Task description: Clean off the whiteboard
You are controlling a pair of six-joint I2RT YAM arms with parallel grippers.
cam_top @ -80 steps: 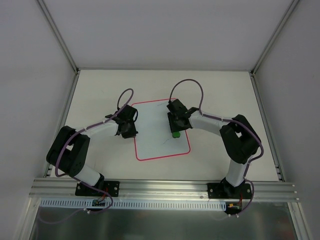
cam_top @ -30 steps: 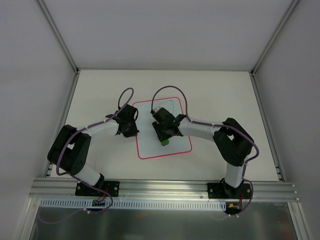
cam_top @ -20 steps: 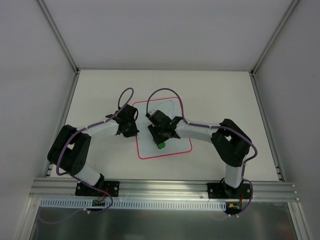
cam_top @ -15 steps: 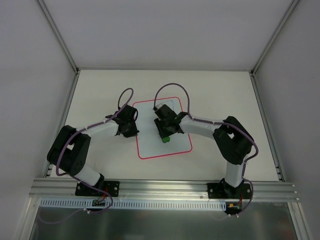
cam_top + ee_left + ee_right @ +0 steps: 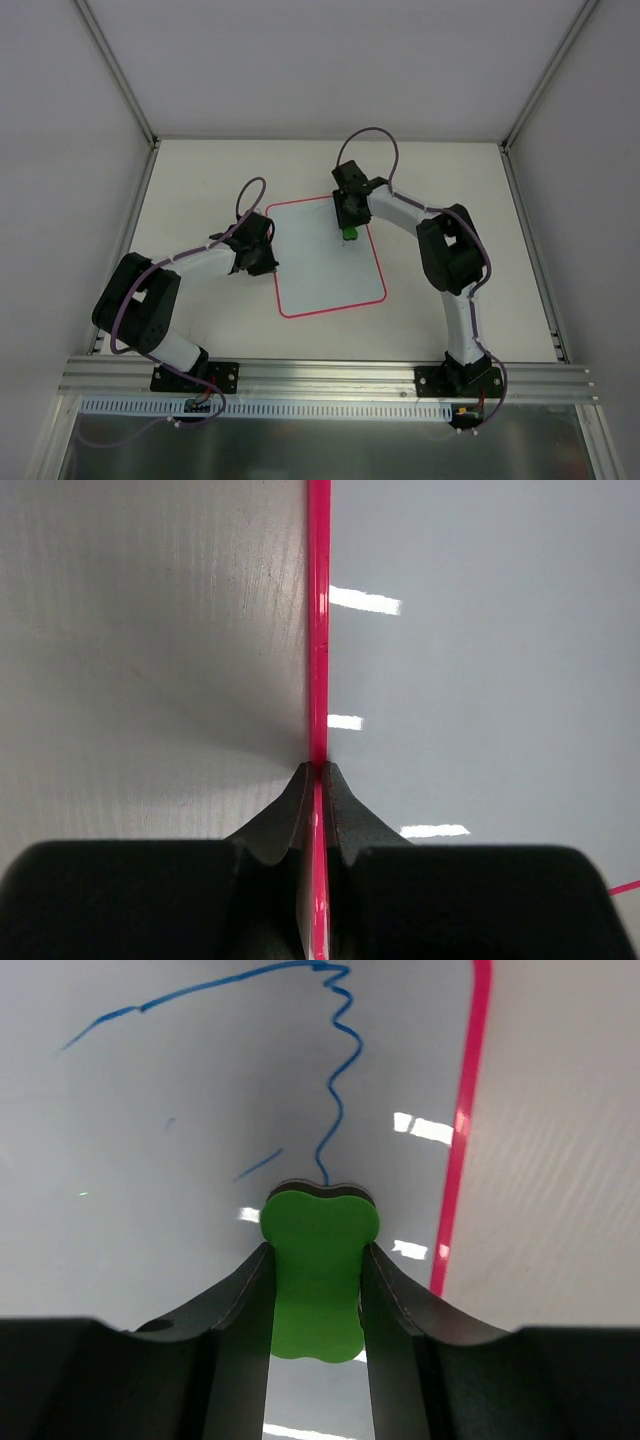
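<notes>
The whiteboard (image 5: 325,275) lies flat on the tabletop (image 5: 450,200) between the arms.

Top view: the left gripper (image 5: 266,265) sits at its left edge, likely to anchor it; the right gripper (image 5: 349,230) works near the far edge.

Left wrist view: jaws clenched on the red rim (image 5: 318,630).

Right wrist view: jaws grasp the green block (image 5: 318,1270) on the glossy white surface, at the end of an unwiped wavy blue line (image 5: 335,1090).

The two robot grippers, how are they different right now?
The left gripper pinches the whiteboard's thin pink rim; the right gripper holds a green block. The left fingers sit nearly together; the right fingers stand wider, around the block. The left is at the board's side edge; the right is by the blue lines. Both are black and grip something.
</notes>
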